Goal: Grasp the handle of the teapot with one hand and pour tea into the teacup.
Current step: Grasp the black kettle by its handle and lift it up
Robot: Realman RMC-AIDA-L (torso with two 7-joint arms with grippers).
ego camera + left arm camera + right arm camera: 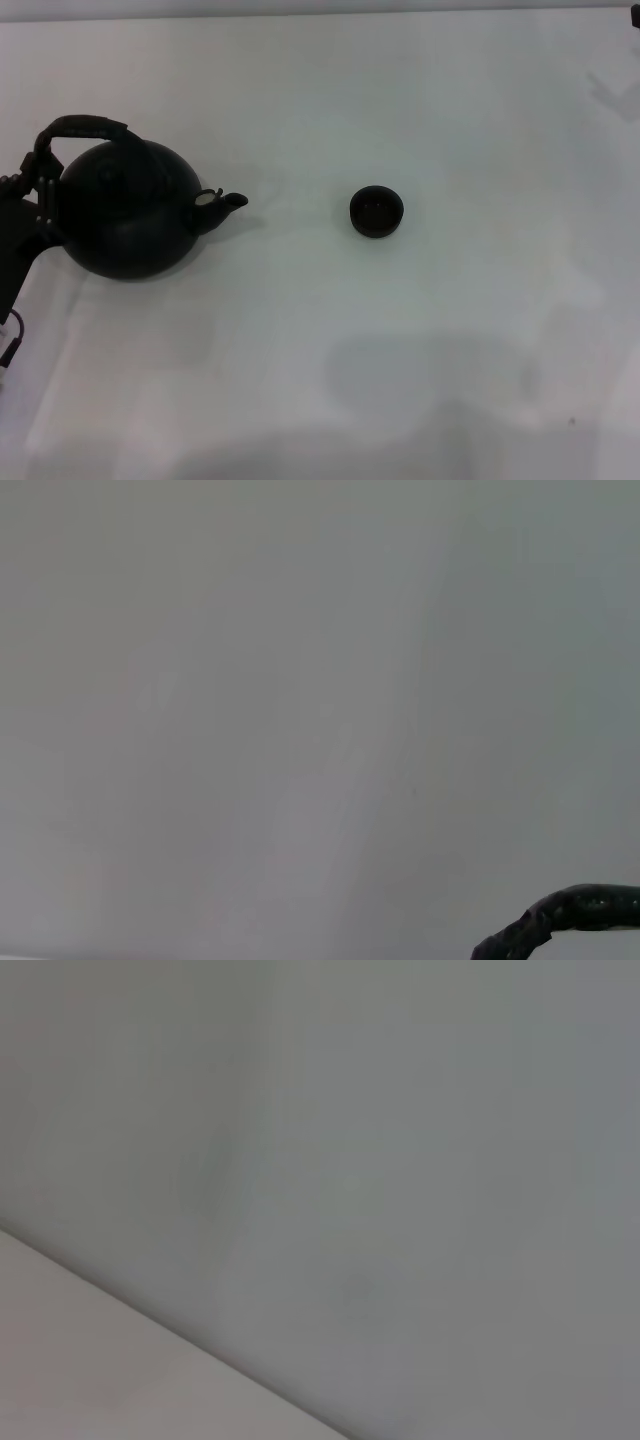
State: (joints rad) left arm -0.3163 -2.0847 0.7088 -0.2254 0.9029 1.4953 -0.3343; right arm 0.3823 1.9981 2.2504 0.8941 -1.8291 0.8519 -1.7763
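Observation:
The matte-black teapot [128, 215] stands on the white table [420, 340] at the left, its short spout [228, 202] pointing right toward the teacup. Its dark wrapped handle [85, 127] arches over the pot's top and leans left. My left gripper [32, 185] is right against the handle's left end, at the pot's left side. A stretch of the handle [580, 910] also shows in the left wrist view. The teacup [377, 211], small, round and dark, sits upright near the table's middle, about a pot's width right of the spout. My right gripper is out of view.
A dark cable [10, 345] hangs below my left arm at the left edge. White tabletop stretches around the cup, to the right and toward the front. The right wrist view shows only plain pale surface.

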